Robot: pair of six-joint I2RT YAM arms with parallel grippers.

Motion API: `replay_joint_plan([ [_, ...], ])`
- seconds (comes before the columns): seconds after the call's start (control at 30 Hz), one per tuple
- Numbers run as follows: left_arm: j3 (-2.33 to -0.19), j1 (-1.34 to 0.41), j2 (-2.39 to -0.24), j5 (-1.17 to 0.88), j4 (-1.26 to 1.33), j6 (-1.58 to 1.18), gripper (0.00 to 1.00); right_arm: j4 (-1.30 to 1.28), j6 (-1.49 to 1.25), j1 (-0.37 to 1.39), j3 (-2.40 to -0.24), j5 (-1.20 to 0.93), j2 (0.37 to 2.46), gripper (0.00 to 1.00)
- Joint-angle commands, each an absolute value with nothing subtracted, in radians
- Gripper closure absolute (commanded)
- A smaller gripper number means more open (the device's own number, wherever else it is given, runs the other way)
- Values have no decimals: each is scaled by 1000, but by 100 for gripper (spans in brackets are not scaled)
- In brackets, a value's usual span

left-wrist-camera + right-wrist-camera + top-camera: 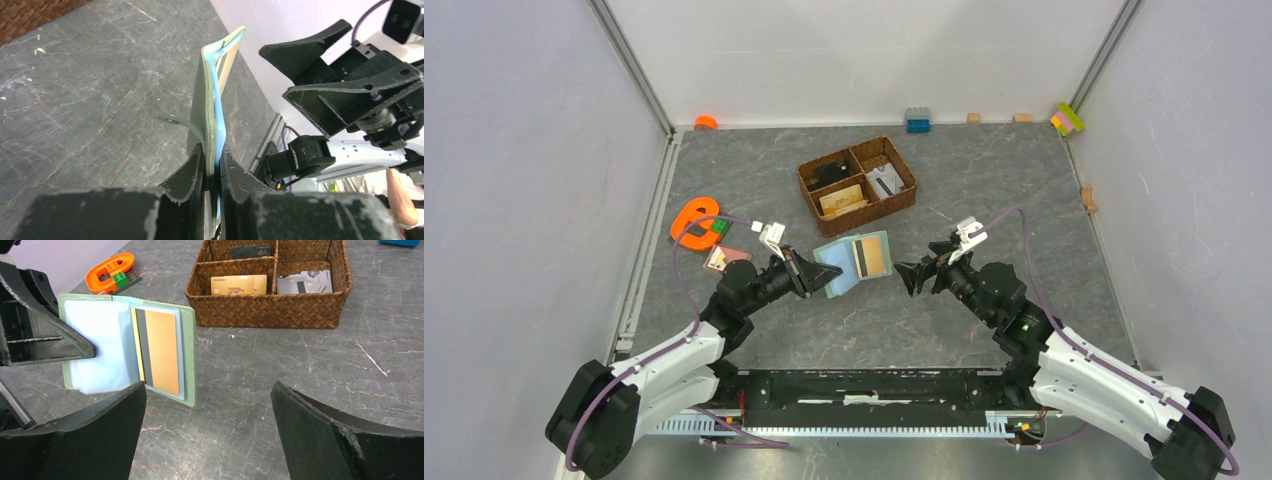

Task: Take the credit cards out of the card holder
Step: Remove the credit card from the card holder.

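Over the grey worktop (984, 190), near the wicker basket (270, 317), the left hand (212, 160) pinches the open card holder (100, 350) by one edge. The right hand (208, 385) faces it, spread wide and empty. The left wrist view shows the holder edge-on. The right wrist view and the top external view both show the tan-orange credit card (161, 351) in its slot.

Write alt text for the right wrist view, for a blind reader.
An open sage-green bifold card holder, pale blue inside, is gripped on one half by the left hand, with a tan-orange striped card in the other half's pocket. The right hand stands wide open in the foreground; a brown wicker divided basket sits behind.
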State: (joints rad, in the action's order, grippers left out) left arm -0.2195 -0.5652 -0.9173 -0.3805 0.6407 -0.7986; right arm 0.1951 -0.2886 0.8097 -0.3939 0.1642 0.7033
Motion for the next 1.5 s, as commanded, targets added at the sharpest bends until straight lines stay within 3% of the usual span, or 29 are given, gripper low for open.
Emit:
replay_joint_plan([
  [0.0, -251, -572, -917, -445, 776, -785, 98, 244, -294, 810, -387, 179, 710, 2],
  [0.4, -253, -580, -946, -484, 825, -802, 98, 233, -323, 760, -378, 89, 755, 2],
  [0.67, -264, -582, -957, -480, 808, -793, 98, 369, -395, 510, -318, -310, 829, 2],
  [1.23, -312, -589, -1052, -559, 836, -822, 98, 651, -397, 495, -194, -520, 703, 2],
  [1.47, -309, -598, -1086, -596, 910, -850, 98, 608, -390, 495, -214, -505, 754, 2],
])
